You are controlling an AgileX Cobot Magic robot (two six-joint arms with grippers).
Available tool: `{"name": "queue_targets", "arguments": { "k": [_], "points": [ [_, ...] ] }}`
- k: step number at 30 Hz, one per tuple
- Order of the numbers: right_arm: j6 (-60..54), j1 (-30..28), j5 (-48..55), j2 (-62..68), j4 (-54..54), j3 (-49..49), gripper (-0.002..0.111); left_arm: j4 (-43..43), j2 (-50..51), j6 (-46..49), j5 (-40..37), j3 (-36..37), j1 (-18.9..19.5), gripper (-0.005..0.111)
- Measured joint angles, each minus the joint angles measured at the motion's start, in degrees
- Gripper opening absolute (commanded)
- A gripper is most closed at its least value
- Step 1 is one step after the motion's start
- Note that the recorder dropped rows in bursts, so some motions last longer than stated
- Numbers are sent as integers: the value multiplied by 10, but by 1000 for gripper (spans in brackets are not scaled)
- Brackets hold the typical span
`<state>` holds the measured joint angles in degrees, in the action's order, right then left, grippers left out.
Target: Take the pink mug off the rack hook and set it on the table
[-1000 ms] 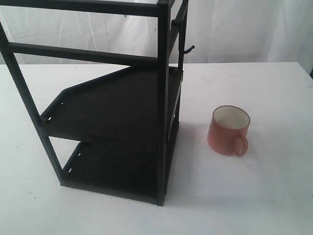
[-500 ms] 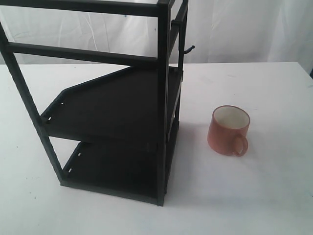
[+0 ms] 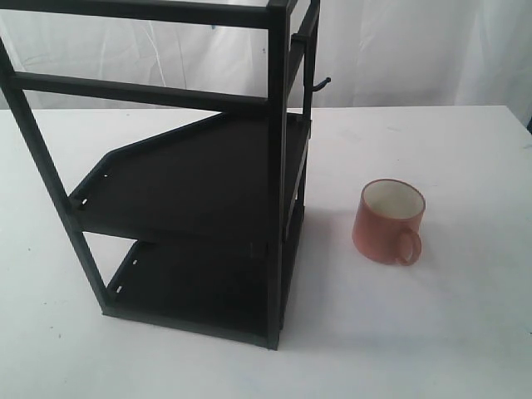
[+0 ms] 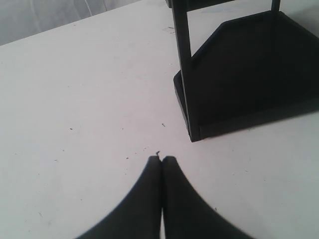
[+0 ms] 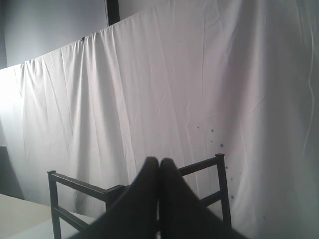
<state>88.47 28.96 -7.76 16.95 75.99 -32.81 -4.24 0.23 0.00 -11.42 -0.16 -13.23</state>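
The white table spreads broad and plain, marked only by a few tiny dark specks. Two things stand directly on it. On the left, a tall black frame rack rests with its lower shelf flat on the tabletop and takes up most of that side. To the right of the rack, near it but not touching, the pink mug sits upright on its base, white inside showing, its handle turned toward the near right.
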Motion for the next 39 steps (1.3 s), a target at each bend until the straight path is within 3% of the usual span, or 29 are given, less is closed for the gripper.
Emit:
{"name": "queue_targets", "arguments": {
  "k": [16, 18, 21, 23, 25, 32, 39],
  "points": [
    [-5, 0, 4, 0, -28, 0, 0, 0, 0, 0, 0, 0, 0, 0],
    [-89, 0, 13, 0, -108, 0, 0, 0, 0, 0, 0, 0, 0, 0],
    [-467, 0, 37, -4, -419, 15, 0, 0, 0, 0, 0, 0, 0, 0],
    [-648, 0, 99, -11, -576, 35, 0, 0, 0, 0, 0, 0, 0, 0],
    [-727, 0, 181, -23, -636, 64, 0, 0, 0, 0, 0, 0, 0, 0],
    [-767, 0, 226, -118, -668, 200, 0, 0, 0, 0, 0, 0, 0, 0],
    [-772, 0, 227, -166, -670, 261, 0, -1, 0, 0, 0, 0, 0, 0]
  ]
}}
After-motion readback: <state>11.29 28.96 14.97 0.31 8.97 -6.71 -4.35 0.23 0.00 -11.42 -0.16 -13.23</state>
